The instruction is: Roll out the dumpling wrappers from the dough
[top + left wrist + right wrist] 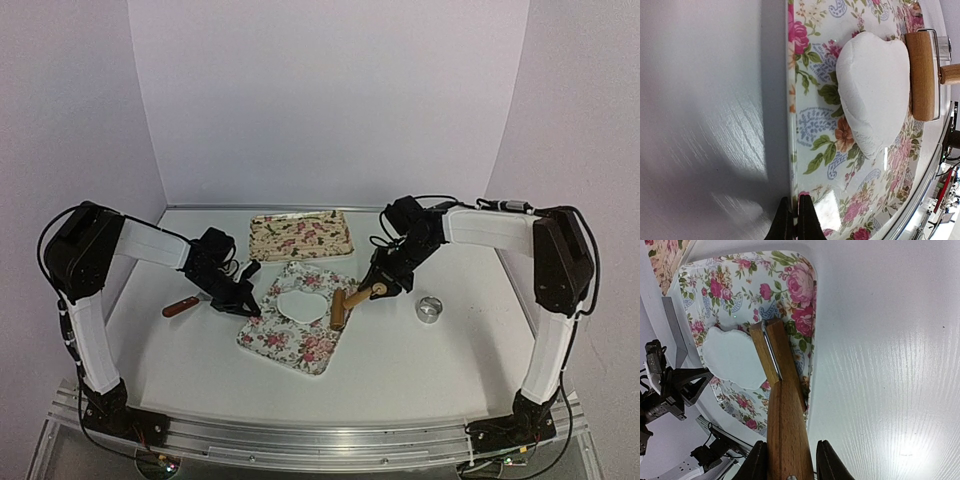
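Note:
The dough (303, 305) is a flattened white patch with a lobed outline on the near flowered tray (300, 350). It also shows in the left wrist view (875, 90) and the right wrist view (735, 357). No separate round wrappers show. My right gripper (385, 287) (791, 442) is shut on the handle of a wooden roller (338, 308). The roller's barrel (775, 350) rests at the dough's right edge, over the tray's right rim. My left gripper (245, 305) (795, 212) is shut on the tray's left rim (790, 100).
A shiny metal ring (429, 310) stands on the table right of the tray. A second flowered tray (300, 233) lies at the back. A wooden-handled tool (182, 306) lies on the table, left of my left gripper.

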You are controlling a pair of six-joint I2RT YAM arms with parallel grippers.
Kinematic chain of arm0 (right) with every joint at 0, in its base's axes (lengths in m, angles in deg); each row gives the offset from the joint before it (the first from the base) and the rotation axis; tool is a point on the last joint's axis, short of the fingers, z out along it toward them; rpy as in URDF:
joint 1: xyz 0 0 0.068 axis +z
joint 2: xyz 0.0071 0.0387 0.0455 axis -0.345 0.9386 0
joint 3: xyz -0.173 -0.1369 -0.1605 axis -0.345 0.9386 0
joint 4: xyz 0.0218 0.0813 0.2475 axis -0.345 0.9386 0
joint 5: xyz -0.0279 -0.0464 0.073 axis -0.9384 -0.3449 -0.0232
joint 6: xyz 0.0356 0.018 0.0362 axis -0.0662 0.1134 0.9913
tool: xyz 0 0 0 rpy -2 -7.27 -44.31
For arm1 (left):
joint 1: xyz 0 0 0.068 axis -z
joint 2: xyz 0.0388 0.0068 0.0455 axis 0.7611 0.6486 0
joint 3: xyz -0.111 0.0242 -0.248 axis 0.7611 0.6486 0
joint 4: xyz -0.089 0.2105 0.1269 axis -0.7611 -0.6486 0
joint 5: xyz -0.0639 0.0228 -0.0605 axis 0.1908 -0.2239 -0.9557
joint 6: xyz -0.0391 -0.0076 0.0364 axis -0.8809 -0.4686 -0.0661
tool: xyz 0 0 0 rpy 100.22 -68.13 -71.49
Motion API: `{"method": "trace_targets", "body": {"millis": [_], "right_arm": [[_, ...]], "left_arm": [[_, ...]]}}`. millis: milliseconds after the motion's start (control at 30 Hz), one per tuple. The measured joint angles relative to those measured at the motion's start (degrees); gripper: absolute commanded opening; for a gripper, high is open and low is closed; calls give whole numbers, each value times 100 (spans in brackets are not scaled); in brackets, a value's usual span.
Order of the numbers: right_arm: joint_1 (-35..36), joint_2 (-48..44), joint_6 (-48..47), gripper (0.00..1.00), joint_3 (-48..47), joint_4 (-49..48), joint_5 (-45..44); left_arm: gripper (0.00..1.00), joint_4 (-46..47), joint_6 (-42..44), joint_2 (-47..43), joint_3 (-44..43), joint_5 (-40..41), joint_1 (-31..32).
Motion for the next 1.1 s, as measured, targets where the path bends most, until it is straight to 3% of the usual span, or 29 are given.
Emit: {"method": "trace_targets", "body": {"millis": [267, 467, 700, 1100], "right_arm": [[83, -73, -154, 0, -535, 485, -454], [45, -201, -844, 0, -1120, 1393, -675], [97, -485, -1379, 0, -1293, 1953, -192], [785, -76, -1510, 0, -1647, 1774, 365]], "left_arm": [[0, 112, 14, -162, 283, -182, 9], [0, -27, 222, -379, 495, -129, -9], [0, -190, 301, -595, 658, 98, -9], [0, -285, 189, -681, 694, 309, 504]]}}
